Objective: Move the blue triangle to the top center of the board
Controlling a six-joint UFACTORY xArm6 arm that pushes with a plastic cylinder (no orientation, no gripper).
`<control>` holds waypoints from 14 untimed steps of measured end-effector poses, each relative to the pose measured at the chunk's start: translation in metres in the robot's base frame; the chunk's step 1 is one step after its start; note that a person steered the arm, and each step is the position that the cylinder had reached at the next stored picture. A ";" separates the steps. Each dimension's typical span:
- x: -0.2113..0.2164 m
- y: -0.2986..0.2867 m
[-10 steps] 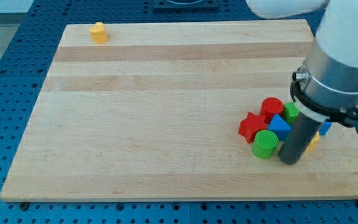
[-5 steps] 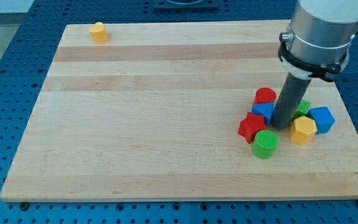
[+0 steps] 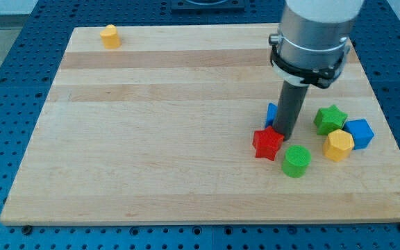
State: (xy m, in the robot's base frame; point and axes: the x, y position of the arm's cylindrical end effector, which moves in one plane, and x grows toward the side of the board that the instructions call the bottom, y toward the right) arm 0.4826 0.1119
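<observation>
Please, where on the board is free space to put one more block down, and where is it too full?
Free: the wide stretch from the yellow block at the view's top left across to the red star. Crowded: the view's right, where my tip, blue triangle, green cylinder, green star, yellow hexagon and blue block cluster.

Blue triangle (image 3: 271, 113) mostly hidden behind rod, right of centre

Matt pale wooden board (image 3: 151, 139).

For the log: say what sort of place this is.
Probably a robotics lab bench. A wooden board lies on a blue perforated table, small coloured blocks such as the red star sit on it, and my tip touches that star.
</observation>
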 end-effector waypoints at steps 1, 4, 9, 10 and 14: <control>-0.018 -0.007; -0.070 -0.024; -0.158 0.002; -0.171 -0.001; -0.150 -0.047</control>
State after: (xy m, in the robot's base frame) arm 0.3322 0.0647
